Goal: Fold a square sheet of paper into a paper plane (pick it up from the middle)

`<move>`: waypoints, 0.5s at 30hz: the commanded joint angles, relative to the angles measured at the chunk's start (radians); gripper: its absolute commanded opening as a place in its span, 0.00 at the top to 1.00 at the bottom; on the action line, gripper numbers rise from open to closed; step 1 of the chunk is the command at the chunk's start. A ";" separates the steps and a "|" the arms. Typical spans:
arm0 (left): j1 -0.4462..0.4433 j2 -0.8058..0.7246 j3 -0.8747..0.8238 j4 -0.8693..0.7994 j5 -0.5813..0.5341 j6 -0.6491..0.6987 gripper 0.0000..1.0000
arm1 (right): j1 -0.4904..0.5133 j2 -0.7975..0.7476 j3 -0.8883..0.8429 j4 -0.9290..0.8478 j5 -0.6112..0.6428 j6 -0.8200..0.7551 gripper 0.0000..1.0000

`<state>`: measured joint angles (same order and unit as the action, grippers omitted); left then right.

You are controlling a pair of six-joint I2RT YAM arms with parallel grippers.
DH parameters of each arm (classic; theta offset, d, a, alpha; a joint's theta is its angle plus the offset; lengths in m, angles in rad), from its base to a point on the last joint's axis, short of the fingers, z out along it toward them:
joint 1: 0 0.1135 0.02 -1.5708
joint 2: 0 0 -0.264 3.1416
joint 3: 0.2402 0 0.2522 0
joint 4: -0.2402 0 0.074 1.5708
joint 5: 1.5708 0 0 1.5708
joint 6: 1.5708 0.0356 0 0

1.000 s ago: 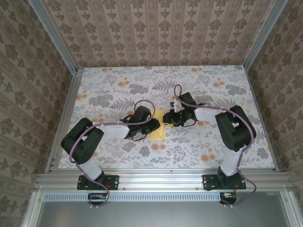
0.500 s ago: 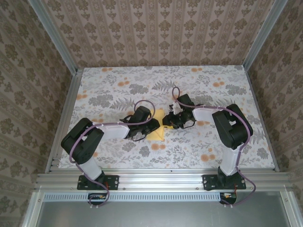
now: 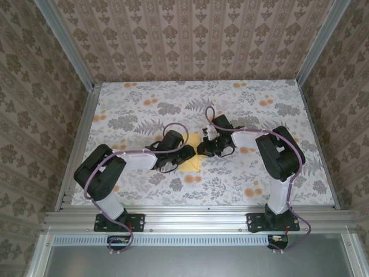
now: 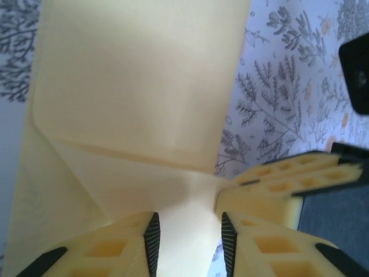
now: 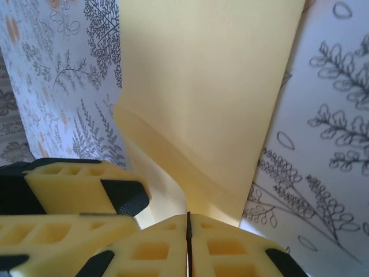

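Midway across the table (image 3: pixel 144 109), between the two arms' wrists, lies the paper (image 3: pixel 192 158), bright yellow and creased, one flap folded over with a slanting crease beneath it. At the paper's left side the left jaws stand a little spread, with the sheet showing in the gap between them. At the paper's right side the right jaws are pressed tight together, pinching the paper's folded edge, close beside the left jaws.

On the table (image 3: pixel 144 115), sheet of paper (image 3: pixel 192 164) between left end effector (image 3: pixel 184 154) and right end effector (image 3: pixel 202 149).
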<state>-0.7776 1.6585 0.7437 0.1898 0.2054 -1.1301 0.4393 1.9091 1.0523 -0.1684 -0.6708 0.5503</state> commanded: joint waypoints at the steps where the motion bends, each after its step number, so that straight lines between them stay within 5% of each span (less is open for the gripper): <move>1: -0.006 -0.070 -0.052 0.011 -0.007 -0.004 0.57 | 0.005 0.036 0.029 -0.047 0.040 -0.045 0.91; 6: -0.023 -0.086 -0.098 0.013 -0.016 -0.019 0.56 | 0.007 0.042 0.037 -0.054 0.046 -0.066 0.92; 15: -0.031 -0.081 -0.092 -0.098 -0.056 -0.004 0.72 | 0.007 0.049 0.061 -0.075 0.069 -0.086 0.92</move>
<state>-0.8036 1.5936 0.6483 0.1478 0.1768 -1.1446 0.4397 1.9453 1.0843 -0.2104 -0.6277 0.4923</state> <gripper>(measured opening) 0.288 0.084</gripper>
